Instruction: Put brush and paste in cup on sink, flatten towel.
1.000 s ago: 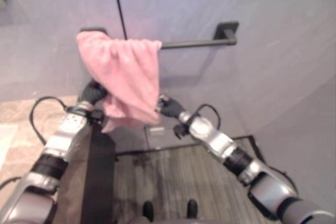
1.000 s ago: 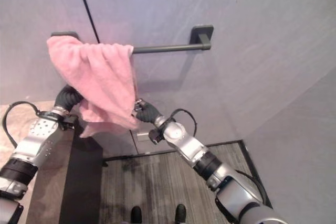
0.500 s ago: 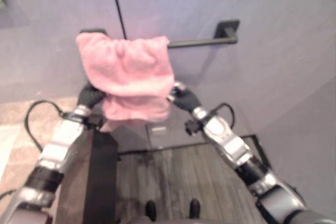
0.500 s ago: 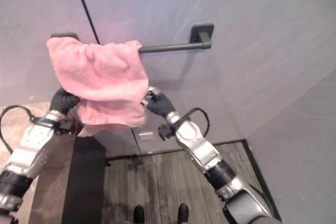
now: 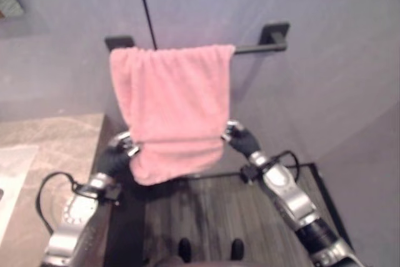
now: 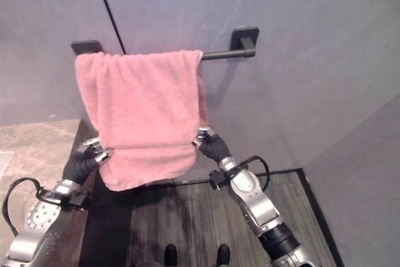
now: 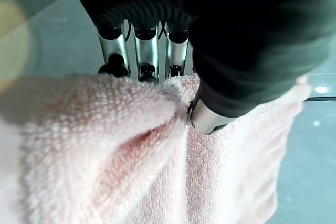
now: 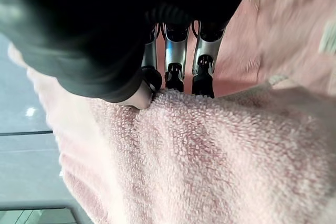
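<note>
Spread wide since a second ago: pink towel point(image 6: 145, 117) no longer bunched at the rail's left end, now hanging broad and nearly flat, lower corners drawn apart. Nearest, left hand point(image 6: 85, 159) pinching the towel's left edge above the lower corner, thumb against curled fingers point(image 7: 142, 56) with terry between; right hand point(image 6: 212, 145) clamped likewise on the right edge above the lower corner, fingers point(image 8: 176, 64) and thumb nipping the hem. Held so, probably, to keep the cloth taut and pull creases out sideways. Beside the left arm, stone-patterned counter point(image 5: 50, 148), its right edge next to a dark strip. Below, dark wood-grain floor point(image 6: 187, 217). Farthest, black towel rail point(image 6: 222, 54) on a grey wall point(image 6: 300, 42), towel draped over its left and middle, right end bare
</note>
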You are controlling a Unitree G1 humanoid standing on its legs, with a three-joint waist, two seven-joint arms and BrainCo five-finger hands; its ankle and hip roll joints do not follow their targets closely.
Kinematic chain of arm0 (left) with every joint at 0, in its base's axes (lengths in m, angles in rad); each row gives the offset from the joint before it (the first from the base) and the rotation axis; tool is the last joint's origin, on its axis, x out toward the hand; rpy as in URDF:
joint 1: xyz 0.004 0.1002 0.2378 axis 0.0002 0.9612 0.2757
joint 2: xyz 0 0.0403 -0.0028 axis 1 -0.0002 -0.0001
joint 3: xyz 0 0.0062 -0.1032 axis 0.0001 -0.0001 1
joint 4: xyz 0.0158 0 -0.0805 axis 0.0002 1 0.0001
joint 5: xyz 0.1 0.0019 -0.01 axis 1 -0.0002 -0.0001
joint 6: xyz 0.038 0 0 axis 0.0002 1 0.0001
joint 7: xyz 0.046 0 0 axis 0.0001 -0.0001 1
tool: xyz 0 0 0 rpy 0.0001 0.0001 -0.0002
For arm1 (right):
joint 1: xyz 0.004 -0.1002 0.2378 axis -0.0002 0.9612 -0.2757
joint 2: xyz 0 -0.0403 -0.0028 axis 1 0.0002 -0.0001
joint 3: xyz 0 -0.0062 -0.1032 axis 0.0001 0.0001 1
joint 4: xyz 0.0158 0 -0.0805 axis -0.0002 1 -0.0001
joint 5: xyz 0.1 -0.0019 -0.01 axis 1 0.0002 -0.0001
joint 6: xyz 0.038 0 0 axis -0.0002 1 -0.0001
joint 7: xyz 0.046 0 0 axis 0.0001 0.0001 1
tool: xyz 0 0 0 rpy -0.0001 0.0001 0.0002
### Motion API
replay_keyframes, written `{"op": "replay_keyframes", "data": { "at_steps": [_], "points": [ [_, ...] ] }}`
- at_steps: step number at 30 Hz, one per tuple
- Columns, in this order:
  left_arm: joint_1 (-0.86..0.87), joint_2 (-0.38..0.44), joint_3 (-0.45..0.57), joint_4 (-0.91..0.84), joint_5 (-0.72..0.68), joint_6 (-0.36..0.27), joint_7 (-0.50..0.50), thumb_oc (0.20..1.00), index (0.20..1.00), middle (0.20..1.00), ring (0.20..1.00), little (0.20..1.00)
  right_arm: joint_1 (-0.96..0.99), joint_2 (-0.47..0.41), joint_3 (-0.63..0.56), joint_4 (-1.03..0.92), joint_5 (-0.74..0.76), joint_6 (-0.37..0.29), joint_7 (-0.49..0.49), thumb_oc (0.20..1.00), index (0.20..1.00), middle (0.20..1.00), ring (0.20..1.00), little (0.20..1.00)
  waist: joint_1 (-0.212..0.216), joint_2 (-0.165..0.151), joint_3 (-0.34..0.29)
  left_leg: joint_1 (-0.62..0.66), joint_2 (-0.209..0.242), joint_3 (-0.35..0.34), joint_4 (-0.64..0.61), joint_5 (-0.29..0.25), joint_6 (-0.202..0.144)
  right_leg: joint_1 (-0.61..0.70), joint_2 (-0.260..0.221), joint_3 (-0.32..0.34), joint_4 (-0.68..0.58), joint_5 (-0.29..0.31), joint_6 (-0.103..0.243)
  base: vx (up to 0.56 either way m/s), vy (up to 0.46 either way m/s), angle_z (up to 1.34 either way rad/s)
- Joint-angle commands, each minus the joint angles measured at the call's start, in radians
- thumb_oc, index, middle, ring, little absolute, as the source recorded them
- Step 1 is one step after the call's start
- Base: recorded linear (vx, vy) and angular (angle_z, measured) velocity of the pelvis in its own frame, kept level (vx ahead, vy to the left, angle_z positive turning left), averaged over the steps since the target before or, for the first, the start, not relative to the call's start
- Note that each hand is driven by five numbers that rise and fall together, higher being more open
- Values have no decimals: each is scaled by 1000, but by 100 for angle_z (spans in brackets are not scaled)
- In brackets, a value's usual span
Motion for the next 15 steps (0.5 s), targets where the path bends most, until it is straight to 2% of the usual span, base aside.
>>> {"op": "replay_keyframes", "data": {
  "at_steps": [1,8,10,11,15],
  "points": [
    [-72,11,93,-51,-41,-78,64,200,200,200,200,200,-77,8,-116,-90,-23,-103,-58,200,200,200,200,200,6,-11,-23,31,-45,-80,22,-110,66,61,-48,-94,5,-52,52,-20,-38,7],
    [-78,3,55,-72,-24,-79,42,200,200,200,200,200,-99,16,-115,-94,-60,-117,-71,200,200,200,200,200,2,0,-23,33,-45,-84,15,-105,64,62,-46,-90,5,-57,47,-10,-18,8],
    [-80,-5,19,-24,-26,-66,36,200,200,200,200,200,-90,20,-101,-46,-51,-105,-73,200,200,200,200,200,0,6,-23,33,-45,-83,13,-101,62,62,-47,-91,5,-56,46,-13,-19,1],
    [-77,-24,-28,64,-24,-46,34,200,200,200,200,200,-72,19,-97,13,-84,-92,-90,200,200,200,200,200,-4,13,-22,36,-45,-82,13,-101,62,67,-46,-94,5,-58,47,0,0,0],
    [-78,-65,-75,178,-52,-27,25,200,200,200,200,200,-47,40,-106,125,-110,-88,-124,200,200,200,200,200,-9,25,-25,37,-44,-81,13,-99,62,66,-47,-94,5,-61,46,-4,-9,0]
  ]
}}
